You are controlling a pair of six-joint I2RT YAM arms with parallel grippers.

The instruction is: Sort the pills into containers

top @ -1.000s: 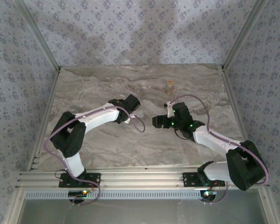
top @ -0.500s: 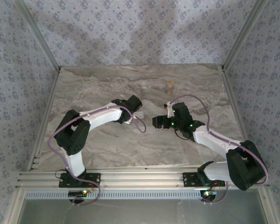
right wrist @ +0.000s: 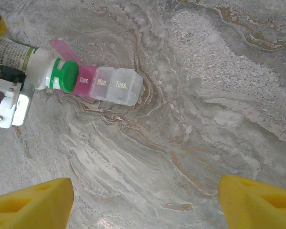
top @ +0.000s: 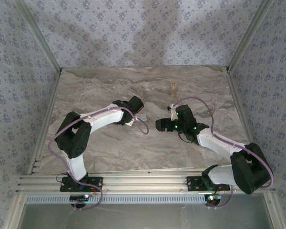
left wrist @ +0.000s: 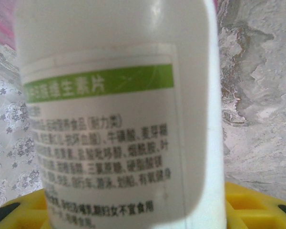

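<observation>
My left gripper (top: 136, 107) is shut on the white bottle (left wrist: 119, 109), whose green-banded label faces the left wrist camera between the yellow fingers (left wrist: 257, 205). In the right wrist view the bottle is held tilted above the table with its green cap (right wrist: 63, 75) over the pink end of the pink-and-clear strip pill case (right wrist: 107, 84). One pink lid of the case stands up. The small amber vial (top: 173, 86) stands upright farther back. My right gripper (right wrist: 143, 200) hovers open over bare marble to the right of the case (top: 142, 116), nothing between its fingers. The pills are out of view.
The marble table (top: 95, 86) is walled by patterned panels on three sides, with metal rails along the edges. Both arms' cables loop near the middle (top: 144, 128).
The left arm's elbow has shifted slightly to the right while its gripper stays on the bottle. The right arm has not moved.
</observation>
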